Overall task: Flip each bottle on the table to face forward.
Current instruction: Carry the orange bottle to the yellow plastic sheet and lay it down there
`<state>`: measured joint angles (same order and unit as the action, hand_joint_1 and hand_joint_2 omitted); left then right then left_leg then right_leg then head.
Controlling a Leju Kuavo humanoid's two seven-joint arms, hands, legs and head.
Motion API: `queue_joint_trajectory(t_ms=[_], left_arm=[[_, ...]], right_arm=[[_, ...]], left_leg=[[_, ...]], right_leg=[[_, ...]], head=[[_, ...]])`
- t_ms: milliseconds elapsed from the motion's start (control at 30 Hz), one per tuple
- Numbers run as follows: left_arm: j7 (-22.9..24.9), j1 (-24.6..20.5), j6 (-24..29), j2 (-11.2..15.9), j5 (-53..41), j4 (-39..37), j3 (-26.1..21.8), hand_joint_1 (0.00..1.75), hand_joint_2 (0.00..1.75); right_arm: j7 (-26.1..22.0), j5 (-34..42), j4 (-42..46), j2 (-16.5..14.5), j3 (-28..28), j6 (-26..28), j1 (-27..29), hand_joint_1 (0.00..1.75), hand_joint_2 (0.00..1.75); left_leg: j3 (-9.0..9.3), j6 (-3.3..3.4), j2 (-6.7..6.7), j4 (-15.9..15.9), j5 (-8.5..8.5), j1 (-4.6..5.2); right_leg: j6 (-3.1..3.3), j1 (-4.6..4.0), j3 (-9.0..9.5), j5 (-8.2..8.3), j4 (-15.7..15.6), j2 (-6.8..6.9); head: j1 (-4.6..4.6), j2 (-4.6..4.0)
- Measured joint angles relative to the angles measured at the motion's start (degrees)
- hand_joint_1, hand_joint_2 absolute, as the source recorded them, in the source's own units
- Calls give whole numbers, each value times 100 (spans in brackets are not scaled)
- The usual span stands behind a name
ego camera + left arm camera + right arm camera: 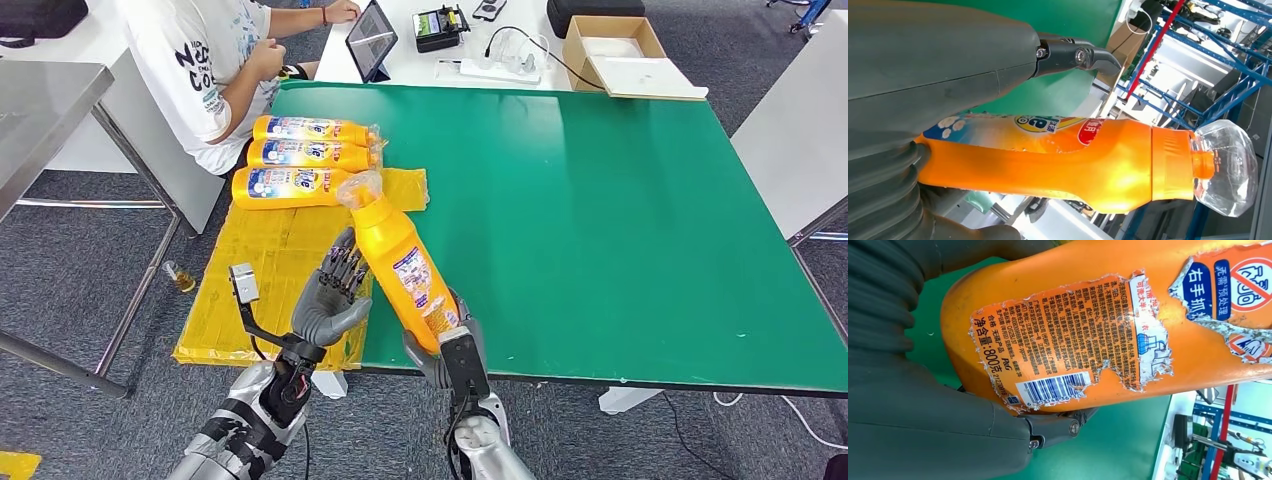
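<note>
I see my right hand (447, 345) grasping the orange detergent bottle's (405, 268) base, frame centre, tilted, clear cap up | left hand (335, 292) released, fingers spread beside it | three bottles (300, 158) lie upper left on yellow sheet (260, 270).

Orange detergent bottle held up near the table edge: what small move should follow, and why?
Probably roll the orange plastic detergent bottle over: the right robot hand grips its base, torn back label with barcode facing up, while three bottles on the yellow sheet show front labels.
</note>
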<state>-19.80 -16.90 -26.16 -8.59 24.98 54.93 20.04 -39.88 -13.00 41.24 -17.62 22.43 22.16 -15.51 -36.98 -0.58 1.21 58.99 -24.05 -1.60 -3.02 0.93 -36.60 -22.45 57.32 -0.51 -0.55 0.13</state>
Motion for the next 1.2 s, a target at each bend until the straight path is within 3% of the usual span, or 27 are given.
queue_joint_trajectory(t_ms=[233,533,1033,1067,1167,1200], left_arm=[[16,-14,-40,0,1,-7,14,0,175],[55,-163,-126,-4,87,-202,87,0,175],[69,-248,-209,-3,140,-521,89,0,175],[62,-252,-228,-2,162,-535,89,10,175],[12,-258,-306,-1,215,-570,87,140,175],[-9,-258,-328,-1,228,-575,87,175,175]], right_arm=[[-1,-289,-110,-24,46,-35,-66,175,175],[16,-905,-629,-147,508,-118,-266,175,175],[135,-968,-1104,-209,712,-310,-477,175,175],[139,-968,-1117,-209,719,-320,-486,175,175],[144,-969,-1151,-209,731,-343,-510,175,175],[144,-970,-1159,-210,731,-347,-517,175,175]], left_leg=[[0,0,0,0,0,0],[0,-1,-1,0,1,0],[1,-1,-1,0,1,0],[1,-1,-1,0,1,0],[1,-1,-1,0,1,0],[1,-1,-1,0,1,0]], right_leg=[[0,0,0,0,0,0],[0,0,-1,0,0,0],[0,0,-2,0,0,-1],[0,0,-2,0,0,-1],[0,0,-2,0,0,-1],[0,0,-2,0,0,-1]], head=[[1,0],[1,0],[1,0],[1,0],[1,0],[0,0]])
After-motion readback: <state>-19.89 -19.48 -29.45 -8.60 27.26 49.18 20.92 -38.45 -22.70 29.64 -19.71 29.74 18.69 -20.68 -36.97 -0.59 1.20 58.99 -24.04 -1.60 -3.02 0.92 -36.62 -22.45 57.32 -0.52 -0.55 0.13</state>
